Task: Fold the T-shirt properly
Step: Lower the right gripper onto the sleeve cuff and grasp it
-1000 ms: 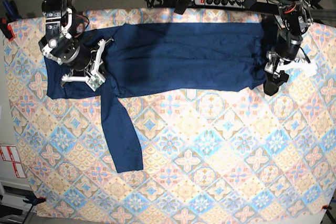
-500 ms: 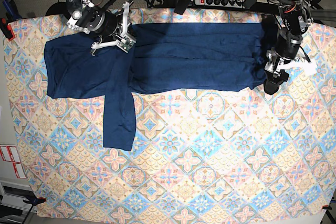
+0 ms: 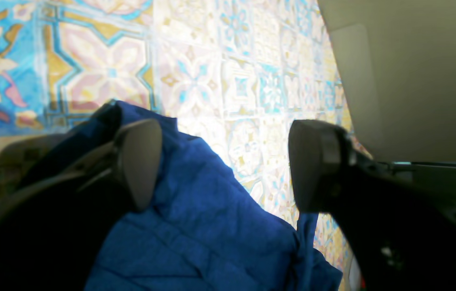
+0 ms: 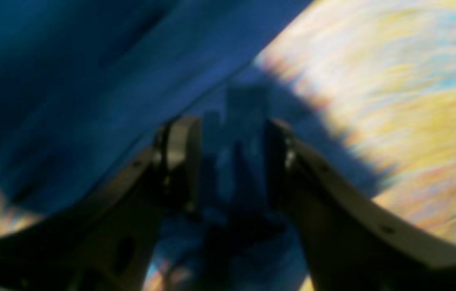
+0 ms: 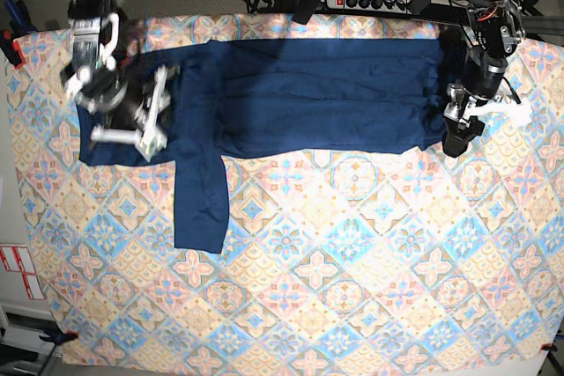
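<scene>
Navy long-sleeved shirt (image 5: 308,99) whole overhead, wrists partial

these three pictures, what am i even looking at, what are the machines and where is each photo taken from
You are looking at a robot with two arms working over a table. The wide picture is taken from above. The two close-ups come from small cameras on the arms' wrists, looking along each pincer.

A dark blue long-sleeved shirt lies spread on a patterned tablecloth, one sleeve hanging down towards the near side.

The left pincer sits at the shirt's edge, on the right of the wide picture. Its close-up shows it wide open over the cloth, gripping nothing. The right pincer is over the other end. Its close-up is blurred, but a gap shows between the fingers, with no fabric visibly caught.
</scene>
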### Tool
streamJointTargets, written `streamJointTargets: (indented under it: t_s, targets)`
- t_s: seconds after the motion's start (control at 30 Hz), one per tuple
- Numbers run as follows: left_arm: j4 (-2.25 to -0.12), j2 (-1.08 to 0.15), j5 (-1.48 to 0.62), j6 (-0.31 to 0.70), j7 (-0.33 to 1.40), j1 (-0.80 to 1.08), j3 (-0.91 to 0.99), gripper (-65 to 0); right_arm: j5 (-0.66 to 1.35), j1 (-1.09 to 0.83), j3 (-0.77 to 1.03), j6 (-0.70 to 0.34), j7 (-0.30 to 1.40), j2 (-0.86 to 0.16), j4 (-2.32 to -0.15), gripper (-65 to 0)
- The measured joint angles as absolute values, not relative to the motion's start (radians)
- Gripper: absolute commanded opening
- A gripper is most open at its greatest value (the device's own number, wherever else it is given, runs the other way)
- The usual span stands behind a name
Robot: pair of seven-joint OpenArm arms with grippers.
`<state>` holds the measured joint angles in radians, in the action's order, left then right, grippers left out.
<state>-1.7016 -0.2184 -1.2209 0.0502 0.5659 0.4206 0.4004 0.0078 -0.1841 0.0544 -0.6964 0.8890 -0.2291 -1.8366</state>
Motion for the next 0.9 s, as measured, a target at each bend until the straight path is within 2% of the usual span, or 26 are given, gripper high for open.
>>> streamJointTargets:
  t_s: [0.27, 0.47, 0.63, 0.9]
  targets:
    - [-1.701, -0.22, -1.22, 0.048, 0.563, 0.418, 0.401, -17.0, 0.0, 0.134, 0.049, -0.699, 0.883, -0.212, -1.422, -40.6]
    - [-1.7, -0.22, -1.22, 0.049, 0.568, 0.415, 0.399, -17.0, 0.027, 0.338, 0.046, -0.7, 0.736, -0.167, -1.081, -40.4]
    - [-1.7, -0.221, -1.225, 0.048, 0.564, 0.423, 0.402, -17.0, -0.002, 0.426, 0.049, -0.688, 0.632, -0.183, -0.777, -40.4]
    - [-1.7, -0.219, -1.224, 0.049, 0.564, 0.432, 0.402, -17.0, 0.007, 0.533, 0.049, -0.696, 0.412, -0.183, -0.532, -40.3]
